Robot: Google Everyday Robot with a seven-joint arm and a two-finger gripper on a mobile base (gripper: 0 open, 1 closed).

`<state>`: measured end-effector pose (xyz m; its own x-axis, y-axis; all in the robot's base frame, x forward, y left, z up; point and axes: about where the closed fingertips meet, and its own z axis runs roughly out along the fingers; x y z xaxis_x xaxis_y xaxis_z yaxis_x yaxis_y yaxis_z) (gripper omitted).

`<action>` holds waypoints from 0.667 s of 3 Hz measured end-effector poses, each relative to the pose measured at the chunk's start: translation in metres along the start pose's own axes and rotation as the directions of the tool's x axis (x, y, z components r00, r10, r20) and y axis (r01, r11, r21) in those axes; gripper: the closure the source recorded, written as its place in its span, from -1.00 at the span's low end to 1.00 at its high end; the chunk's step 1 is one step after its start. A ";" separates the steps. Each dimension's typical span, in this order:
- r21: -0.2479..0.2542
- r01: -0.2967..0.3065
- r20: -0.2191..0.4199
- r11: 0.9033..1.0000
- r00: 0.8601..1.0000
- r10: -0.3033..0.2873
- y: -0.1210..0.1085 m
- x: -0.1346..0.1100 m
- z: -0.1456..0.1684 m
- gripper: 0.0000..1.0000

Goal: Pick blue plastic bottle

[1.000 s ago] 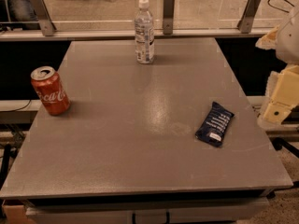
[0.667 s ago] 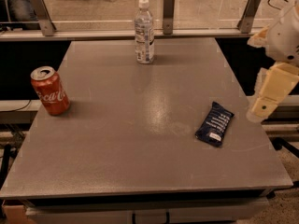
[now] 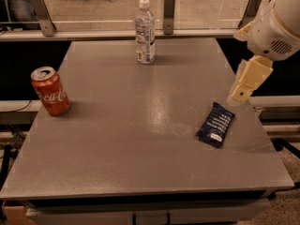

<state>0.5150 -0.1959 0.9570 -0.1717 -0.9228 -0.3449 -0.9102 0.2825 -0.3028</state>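
Table (image 3: 140, 144) is filling most of my view. The blue plastic bottle (image 3: 145, 32) is standing upright near the far edge, roughly at its middle, white cap on, label facing me. Nothing is touching it.

The pincer (image 3: 239, 93) is hanging at the right edge of the table, about halfway along it, pointing down and inward. It is sitting just beyond the far end of a dark blue snack packet (image 3: 215, 124); I am not able to tell whether it is above that packet or beside it. The pincer is released. It is well apart from the bottle.

The white arm housing (image 3: 276, 27) is showing at the upper right. A red Coca-Cola can (image 3: 50, 91) is standing upright near the left edge. The packet is lying flat near the right edge.
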 end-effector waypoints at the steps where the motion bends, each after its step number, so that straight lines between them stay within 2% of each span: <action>1: 0.029 0.002 0.081 1.000 0.997 -0.004 -0.023 -0.018 0.020 -1.00; 2: 0.066 -0.011 0.154 0.998 0.988 0.000 -0.049 -0.038 0.037 -1.00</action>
<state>0.5797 -0.1651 0.9522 -0.1120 -0.8714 -0.4776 -0.8815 0.3090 -0.3571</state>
